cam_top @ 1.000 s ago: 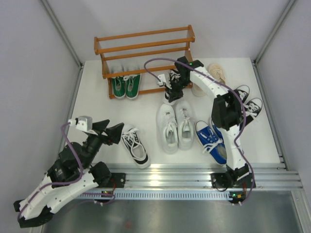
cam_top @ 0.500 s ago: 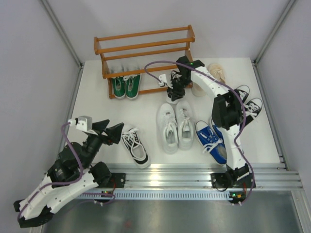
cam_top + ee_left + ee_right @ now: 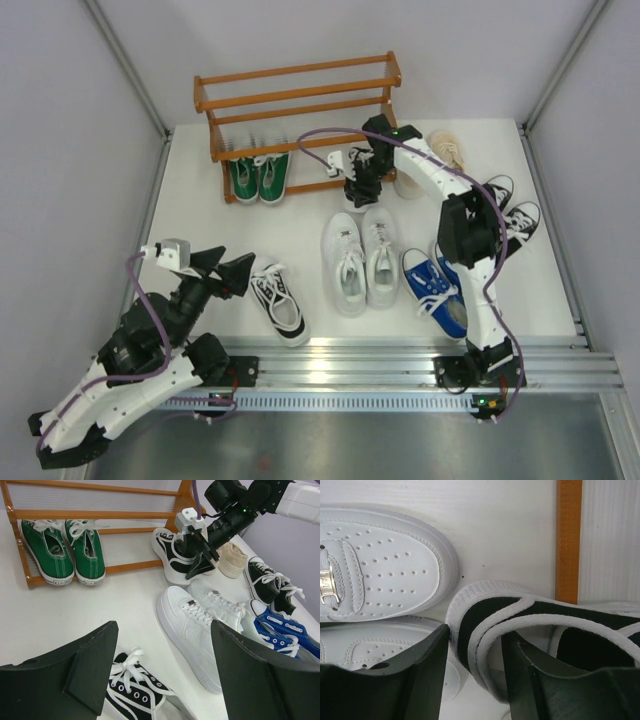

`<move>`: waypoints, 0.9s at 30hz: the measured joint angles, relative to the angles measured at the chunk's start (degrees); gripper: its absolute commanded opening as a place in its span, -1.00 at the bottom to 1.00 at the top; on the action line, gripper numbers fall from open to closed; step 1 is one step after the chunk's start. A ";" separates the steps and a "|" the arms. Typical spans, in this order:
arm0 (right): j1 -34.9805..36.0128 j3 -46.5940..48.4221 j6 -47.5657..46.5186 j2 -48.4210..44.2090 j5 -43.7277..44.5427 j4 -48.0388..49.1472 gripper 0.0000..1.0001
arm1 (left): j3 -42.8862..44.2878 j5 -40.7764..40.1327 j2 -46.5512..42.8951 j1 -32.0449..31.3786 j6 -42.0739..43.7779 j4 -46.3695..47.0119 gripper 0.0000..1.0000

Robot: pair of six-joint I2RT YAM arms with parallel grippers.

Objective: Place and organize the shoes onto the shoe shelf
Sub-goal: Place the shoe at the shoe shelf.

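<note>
The orange-brown shoe shelf (image 3: 295, 72) stands at the back with a green pair (image 3: 258, 177) on its bottom tier. One black-and-white shoe (image 3: 170, 560) lies across the bottom front rail (image 3: 568, 540), right of the green pair, heel toward the front. My right gripper (image 3: 358, 190) is open; its jaws straddle that shoe's heel wall (image 3: 476, 632), one finger inside the shoe and one outside. The other black-and-white shoe (image 3: 280, 303) lies near the front left. My left gripper (image 3: 228, 268) hovers open just left of it, holding nothing.
A plain white pair (image 3: 360, 258) lies mid-table, directly in front of the right gripper. A blue pair (image 3: 438, 290) is to its right, a black canvas pair (image 3: 510, 215) at the far right and a beige shoe (image 3: 440, 155) by the shelf's right end.
The right gripper's jaws have spread apart around the black-and-white shoe's heel, and the shoe now rests on the bottom tier. The left arm has not moved.
</note>
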 measured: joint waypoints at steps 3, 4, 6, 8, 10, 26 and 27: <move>-0.13 -1.90 1.40 -1.36 0.81 1.57 -0.07 | 0.00 0.02 0.00 0.00 0.00 0.00 0.61; -0.22 -2.69 1.79 -1.88 1.07 2.14 -0.06 | 0.00 0.04 0.00 0.00 0.00 0.00 0.61; -0.52 -4.39 2.38 -3.23 1.75 3.37 -0.03 | 0.00 0.15 0.00 0.00 0.00 0.00 0.61; -1.05 -5.55 2.91 -4.33 2.08 4.37 0.15 | 0.00 0.20 0.00 0.00 0.00 0.00 0.61; -1.75 -6.56 3.54 -5.44 3.17 5.64 0.31 | 0.00 0.22 0.00 0.00 0.00 0.00 0.61; -3.74 -18.10 9.33 -15.23 3.82 14.64 0.42 | 0.00 0.42 -0.87 0.00 0.00 -0.07 0.61; -3.82 -18.82 10.27 -16.48 2.73 14.71 0.43 | 0.00 0.44 -0.87 0.00 0.00 -0.07 0.61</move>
